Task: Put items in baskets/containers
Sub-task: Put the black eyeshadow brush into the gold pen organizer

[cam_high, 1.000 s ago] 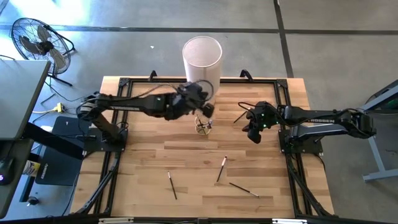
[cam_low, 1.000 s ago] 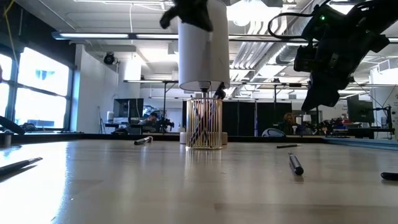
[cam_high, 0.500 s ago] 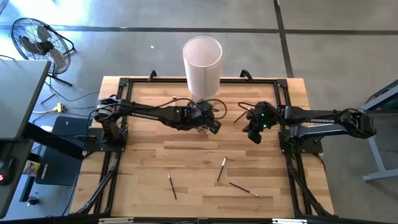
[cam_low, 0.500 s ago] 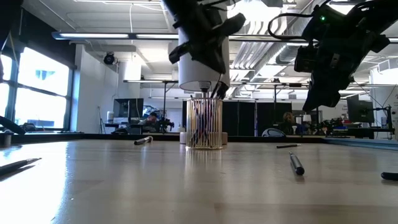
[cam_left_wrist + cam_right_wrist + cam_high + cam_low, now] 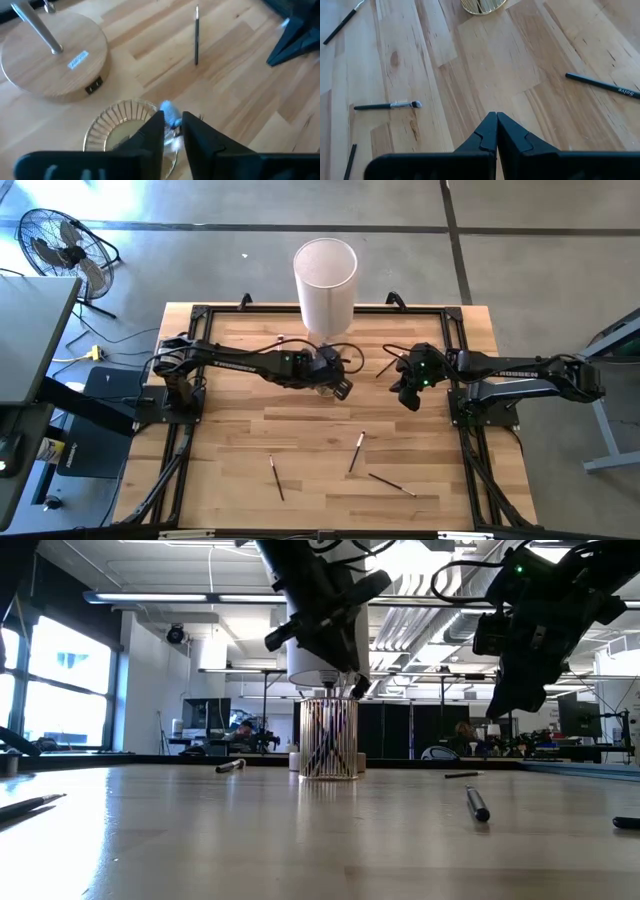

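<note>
The gold wire cup (image 5: 323, 386) (image 5: 328, 737) stands on its base near the table's far middle, with several brushes upright in it. My left gripper (image 5: 334, 383) (image 5: 173, 131) hangs right over its rim, opening around a brush with a pale blue end (image 5: 168, 111). Three brushes (image 5: 275, 477) (image 5: 356, 451) (image 5: 392, 484) lie flat near the near edge, and another brush (image 5: 385, 367) (image 5: 196, 35) lies right of the cup. My right gripper (image 5: 405, 396) (image 5: 496, 120) hovers shut above the table, right of the cup. My left gripper is opening around a thin brush. The brush's pale blue end (image 5: 170, 116) shows just past the fingertips, above the cup's rim. The fingers come from above, slanting down. The fingers hide the rest of the brush, so its lower end cannot be told.
A tall white cylinder (image 5: 325, 275) (image 5: 325, 635) sits on a metal rod above a round wooden base (image 5: 55, 55), just beyond the cup. In the right wrist view a brush (image 5: 387, 105) and a dark pencil (image 5: 602, 85) lie on the boards. Black frame rails (image 5: 190, 430) border the table.
My left arm has stretched out lower and its gripper has come down from high above the cup to just over its rim, tipping as it went. The cup and the loose brushes have stayed put.
</note>
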Controlling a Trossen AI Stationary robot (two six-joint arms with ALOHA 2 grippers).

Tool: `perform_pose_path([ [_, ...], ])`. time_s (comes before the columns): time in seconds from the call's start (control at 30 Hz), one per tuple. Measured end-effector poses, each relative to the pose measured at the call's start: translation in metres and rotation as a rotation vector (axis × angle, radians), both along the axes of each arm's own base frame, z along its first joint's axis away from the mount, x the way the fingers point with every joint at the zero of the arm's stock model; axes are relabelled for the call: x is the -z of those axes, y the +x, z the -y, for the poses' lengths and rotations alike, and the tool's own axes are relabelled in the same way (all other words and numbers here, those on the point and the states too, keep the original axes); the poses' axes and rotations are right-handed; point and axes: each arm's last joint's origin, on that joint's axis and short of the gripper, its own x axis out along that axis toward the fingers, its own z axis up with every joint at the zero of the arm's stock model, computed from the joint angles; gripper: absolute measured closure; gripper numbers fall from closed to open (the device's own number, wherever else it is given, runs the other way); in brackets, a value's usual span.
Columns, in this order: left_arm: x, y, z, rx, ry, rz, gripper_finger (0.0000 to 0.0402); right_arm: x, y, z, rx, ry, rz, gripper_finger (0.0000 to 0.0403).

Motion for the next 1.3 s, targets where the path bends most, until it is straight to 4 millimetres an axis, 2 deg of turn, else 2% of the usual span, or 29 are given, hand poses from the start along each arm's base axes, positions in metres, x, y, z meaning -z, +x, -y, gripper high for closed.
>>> perform_pose_path([
  [0.1,-0.003,-0.002,0.000,0.004,-0.004,0.004,0.0305,0.000,0.000,0.000,0.000,-0.001,0.003,0.0402],
  [0.27,-0.020,-0.015,0.000,0.000,-0.003,0.002,0.0268,0.000,0.000,0.001,0.036,-0.024,-0.004,0.0401],
  [0.47,-0.070,-0.050,-0.002,-0.042,0.053,-0.075,0.0264,0.000,0.000,0.003,0.121,-0.045,-0.017,0.0400],
  [0.6,-0.080,-0.064,-0.002,-0.031,0.006,-0.177,0.0264,0.000,0.000,0.005,0.152,-0.080,-0.019,0.0402],
  [0.73,-0.069,-0.068,0.002,0.093,-0.019,-0.295,0.0296,-0.003,0.003,0.007,0.176,-0.112,0.012,0.0399],
  [0.87,-0.040,-0.073,0.007,0.215,-0.003,-0.387,0.0383,-0.007,0.007,0.008,0.180,-0.125,0.074,0.0396],
  [0.97,-0.025,-0.086,0.006,0.257,0.014,-0.321,0.0389,-0.012,0.010,0.009,0.211,-0.107,0.138,0.0399],
  [1.03,-0.012,-0.105,0.006,0.302,0.020,-0.273,0.0397,-0.016,0.013,0.010,0.252,-0.089,0.193,0.0401],
  [1.1,-0.003,-0.119,0.004,0.331,0.024,-0.145,0.0398,-0.019,0.015,0.012,0.315,-0.085,0.231,0.0401],
  [1.17,0.011,-0.147,-0.001,0.363,0.009,-0.101,0.0399,-0.023,0.017,0.015,0.395,-0.093,0.278,0.0402],
  [1.23,0.017,-0.166,-0.006,0.386,0.020,0.019,0.0400,-0.029,0.020,0.017,0.450,-0.124,0.294,0.0402],
  [1.3,0.029,-0.191,-0.012,0.396,0.029,0.046,0.0400,-0.042,0.027,0.022,0.509,-0.177,0.291,0.0402],
])
